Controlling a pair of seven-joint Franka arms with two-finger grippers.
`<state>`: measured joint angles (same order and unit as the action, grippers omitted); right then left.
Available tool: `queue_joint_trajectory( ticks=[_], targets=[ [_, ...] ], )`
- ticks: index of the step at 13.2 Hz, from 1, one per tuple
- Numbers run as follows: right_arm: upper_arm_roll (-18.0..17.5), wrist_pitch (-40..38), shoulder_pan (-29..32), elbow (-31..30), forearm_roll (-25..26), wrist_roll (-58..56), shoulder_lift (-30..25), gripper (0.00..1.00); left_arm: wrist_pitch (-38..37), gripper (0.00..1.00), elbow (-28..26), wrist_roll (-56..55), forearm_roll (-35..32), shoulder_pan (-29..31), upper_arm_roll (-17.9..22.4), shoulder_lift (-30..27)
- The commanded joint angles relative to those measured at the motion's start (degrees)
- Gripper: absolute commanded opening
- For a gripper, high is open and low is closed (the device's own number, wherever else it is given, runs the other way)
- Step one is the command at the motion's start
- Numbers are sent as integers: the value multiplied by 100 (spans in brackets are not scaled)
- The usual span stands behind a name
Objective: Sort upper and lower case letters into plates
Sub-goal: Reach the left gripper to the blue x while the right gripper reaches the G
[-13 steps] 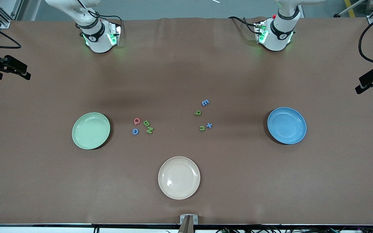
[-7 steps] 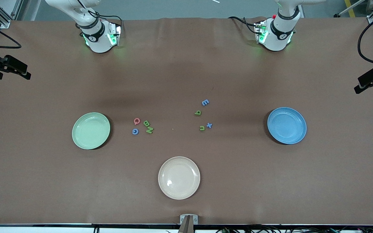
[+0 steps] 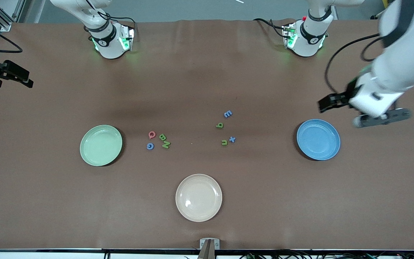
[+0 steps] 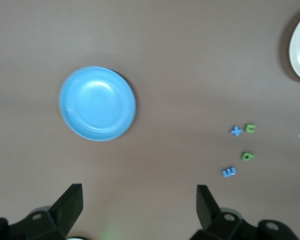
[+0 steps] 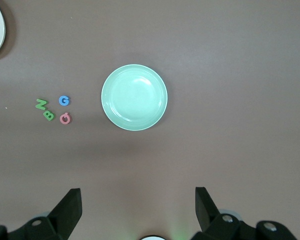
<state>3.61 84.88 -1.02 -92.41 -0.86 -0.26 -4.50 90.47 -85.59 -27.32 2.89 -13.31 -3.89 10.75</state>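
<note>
The mint green plate (image 3: 101, 145) (image 5: 134, 97) lies toward the right arm's end of the table. The blue plate (image 3: 318, 139) (image 4: 97, 103) lies toward the left arm's end. Between them lie two small groups of foam letters: pink Q (image 3: 152, 135), green B (image 3: 162, 137), green N (image 3: 166, 144) and blue G (image 3: 150, 146); then blue E (image 3: 228, 114), green q (image 3: 220, 125), blue x (image 3: 232, 139) and green u (image 3: 224, 142). My left gripper (image 3: 379, 118) (image 4: 139, 200) hangs open and empty, high over bare table beside the blue plate. My right gripper (image 5: 137, 200) is open and empty, high over bare table beside the mint plate.
A cream-beige plate (image 3: 198, 197) lies nearer to the front camera than both letter groups. Both plates of the task hold nothing. The two arm bases (image 3: 110, 39) (image 3: 306, 37) stand along the table's edge farthest from the front camera.
My left arm has swung in from the table's end and now hangs by the blue plate. The right arm has barely moved. Letters and plates lie as before.
</note>
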Motion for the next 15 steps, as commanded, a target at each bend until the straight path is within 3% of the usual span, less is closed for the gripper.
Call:
queue_joint_trajectory(
  ticks=[1,7,9,13,15],
  targets=[
    [-1,-33,31,-23,-19,122,-25,100,399,100,104,-396,-113,-459,20,706],
    [17,256,58,109,42,52,686,100,2121,100,95,-1889,-279,-1550,37,2131],
    [25,397,136,135,68,35,915,100,2814,100,87,-2136,-429,-1700,20,2430],
    [-1,582,-73,118,182,166,1303,100,3467,100,-9,-2137,-430,-1973,20,2818],
    [-18,792,-240,118,104,865,1425,100,3809,100,-229,-2094,-430,-2000,11,2889]
  ],
)
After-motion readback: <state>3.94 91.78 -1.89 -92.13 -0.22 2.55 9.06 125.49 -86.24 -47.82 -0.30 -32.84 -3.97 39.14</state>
